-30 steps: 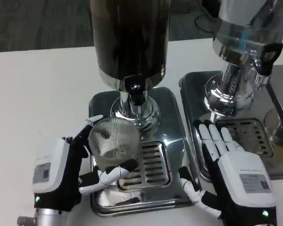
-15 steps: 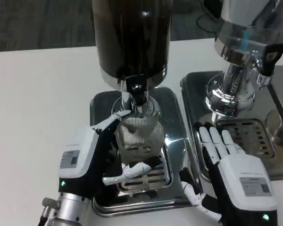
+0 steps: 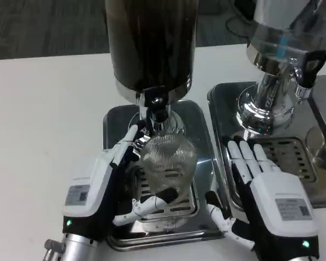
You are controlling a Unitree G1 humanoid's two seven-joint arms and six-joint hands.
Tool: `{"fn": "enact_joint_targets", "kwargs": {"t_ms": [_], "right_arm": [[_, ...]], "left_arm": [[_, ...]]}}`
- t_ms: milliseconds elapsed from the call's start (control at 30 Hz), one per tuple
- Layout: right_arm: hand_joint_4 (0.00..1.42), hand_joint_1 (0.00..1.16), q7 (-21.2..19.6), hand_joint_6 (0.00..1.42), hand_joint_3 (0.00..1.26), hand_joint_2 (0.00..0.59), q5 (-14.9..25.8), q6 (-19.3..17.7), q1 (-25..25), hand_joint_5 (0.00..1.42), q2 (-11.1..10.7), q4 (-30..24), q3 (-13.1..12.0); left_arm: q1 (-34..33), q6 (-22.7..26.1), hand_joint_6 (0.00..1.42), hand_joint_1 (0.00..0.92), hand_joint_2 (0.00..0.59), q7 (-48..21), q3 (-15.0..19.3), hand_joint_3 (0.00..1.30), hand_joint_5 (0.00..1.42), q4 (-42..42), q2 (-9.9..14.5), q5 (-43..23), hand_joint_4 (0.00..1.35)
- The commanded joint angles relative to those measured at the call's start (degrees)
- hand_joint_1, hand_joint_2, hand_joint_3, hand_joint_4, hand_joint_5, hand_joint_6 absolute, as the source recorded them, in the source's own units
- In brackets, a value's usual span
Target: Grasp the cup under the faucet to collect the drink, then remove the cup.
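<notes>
- Head view, lowest in the frame: the left hand (image 3: 106,190) sat at lower left with its white back toward the camera and its fingers opening round the cup (image 3: 167,160), one finger curling under the front of it and others reaching up along its far-left side. That loosening hold looked meant to let go of the cup and leave it standing under the spout.
- At lower right, the right hand (image 3: 266,190) lay flat, palm down, fingers straight and a little apart, holding nothing. It rested on the rim between the two trays, well clear of the cup, apparently waiting out of the way.
- Just above the left hand, the cup, clear and ribbed, stood over the slotted grate (image 3: 176,198) of the drip tray (image 3: 198,125), mouth up. Placed there, any spill would fall through the slots.
- Directly above the cup's far edge hung the black faucet (image 3: 157,111), at centre frame. The cup's mouth seemed to sit right under the spout, though the ribbed plastic and the glare made it hard to tell whether any drink was in it.
- Farther up, the dark drink dispenser (image 3: 151,43) rose out of the top of the frame on its chrome pedestal.
- In the upper right stood a second dispenser (image 3: 285,49) on its own tray (image 3: 223,98), its black tap (image 3: 309,68) facing right; it played no part in the job.
- My reading: the cup was in filling position, and removal had not begun.
</notes>
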Motion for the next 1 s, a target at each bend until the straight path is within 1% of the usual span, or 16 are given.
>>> {"fn": "enact_joint_targets", "kwargs": {"t_ms": [33,133,200,233,300,333,367,400,467,533,600,733,833,900,933,1000], "right_arm": [[0.00,0.33,0.18,0.15,0.00,0.393,0.85,-0.63,0.17,0.00,-0.70,0.44,-0.61],[0.00,0.33,0.41,0.11,0.00,0.388,0.38,0.11,0.25,0.00,-0.70,0.21,-0.39],[0.00,0.31,0.59,0.06,0.00,0.385,0.17,0.90,0.59,0.00,-0.53,-0.09,-0.42],[0.00,0.30,1.64,0.04,0.00,0.373,0.29,1.56,0.48,0.00,-0.48,-0.07,-0.49],[0.00,0.28,2.48,0.01,0.00,0.360,-0.65,2.73,0.25,0.00,-0.71,-0.11,-0.22],[0.00,0.24,3.56,0.00,0.00,0.328,-2.53,4.31,-0.03,0.00,-0.75,-0.23,0.28],[0.00,0.20,5.07,0.00,0.00,0.312,-3.56,5.74,-0.32,0.00,-0.56,-0.24,0.55],[0.00,0.16,6.47,0.00,0.00,0.290,-3.95,6.62,-0.70,0.00,-0.45,-0.14,0.64],[0.00,0.13,7.95,0.00,0.00,0.278,-3.40,6.91,-1.17,0.00,-0.58,0.05,0.38],[0.00,0.12,6.75,0.00,0.00,0.276,-3.25,6.13,-1.38,0.00,-0.76,0.00,0.35],[0.00,0.12,6.75,0.00,0.00,0.279,-3.06,5.86,-1.77,0.00,-0.78,0.16,0.48],[0.00,0.12,5.79,0.00,0.00,0.286,-2.95,5.25,-1.56,0.00,-1.29,0.19,0.13],[0.00,0.12,5.91,0.00,0.00,0.290,-2.70,5.20,-1.56,0.00,-1.27,0.06,0.04],[0.00,0.14,6.08,0.00,0.00,0.300,-2.89,5.24,-1.78,0.00,-1.37,0.03,0.25],[0.00,0.14,5.95,0.00,0.00,0.301,-2.66,5.06,-1.82,0.00,-1.36,0.05,0.19],[0.00,0.15,5.68,0.00,0.00,0.313,-2.11,5.04,-1.74,0.00,-0.92,0.04,0.05]], "left_arm": [[5.65,-0.40,0.38,0.000,0.030,1.91,3.26,0.09,0.45,-6.00,2.72,-1.40,0.19],[9.63,-0.97,0.38,0.000,0.027,1.84,5.85,0.09,0.44,-9.89,4.21,-2.59,0.18],[12.53,-0.88,0.28,0.000,0.011,1.52,7.92,0.05,0.33,-12.90,5.07,-3.41,0.05],[13.50,-0.65,0.23,0.000,0.008,1.17,8.62,0.02,0.28,-14.09,5.29,-3.63,0.01],[15.47,0.06,0.12,0.000,0.002,0.13,10.31,0.00,0.19,-16.70,6.00,-4.03,0.00],[16.39,0.63,0.04,0.000,0.000,-0.53,11.26,0.00,0.11,-17.66,6.83,-4.06,0.00],[17.12,1.44,0.01,0.000,0.000,-1.17,11.98,0.00,0.06,-18.31,7.68,-3.62,0.00],[17.71,1.79,0.00,0.000,0.000,-2.15,12.56,0.00,0.02,-18.57,8.45,-3.64,0.00],[18.42,1.36,0.00,0.000,0.000,-3.75,13.27,0.00,0.00,-19.25,9.10,-4.37,0.00],[18.66,0.38,0.00,0.000,0.011,-5.03,13.95,0.00,0.00,-20.19,9.27,-5.33,0.00],[18.58,-2.90,0.00,0.000,0.026,-6.72,14.92,0.00,0.00,-22.15,9.77,-8.03,0.00],[17.52,-11.92,0.00,0.000,0.054,-13.88,16.43,0.00,0.00,-23.62,9.69,-18.32,0.00],[17.55,-15.86,0.00,0.000,0.067,-19.82,17.82,0.00,0.00,-24.96,9.54,-24.96,0.00],[16.78,-18.10,0.00,0.000,0.078,-28.78,16.73,0.04,0.02,-26.30,10.27,-36.10,0.00],[16.25,-18.44,0.02,0.000,0.090,-34.90,15.69,0.09,0.06,-27.60,11.00,-43.39,0.00],[15.65,-17.94,0.08,0.000,0.096,-44.56,14.49,0.15,0.12,-30.12,12.19,-54.11,0.00]]}}
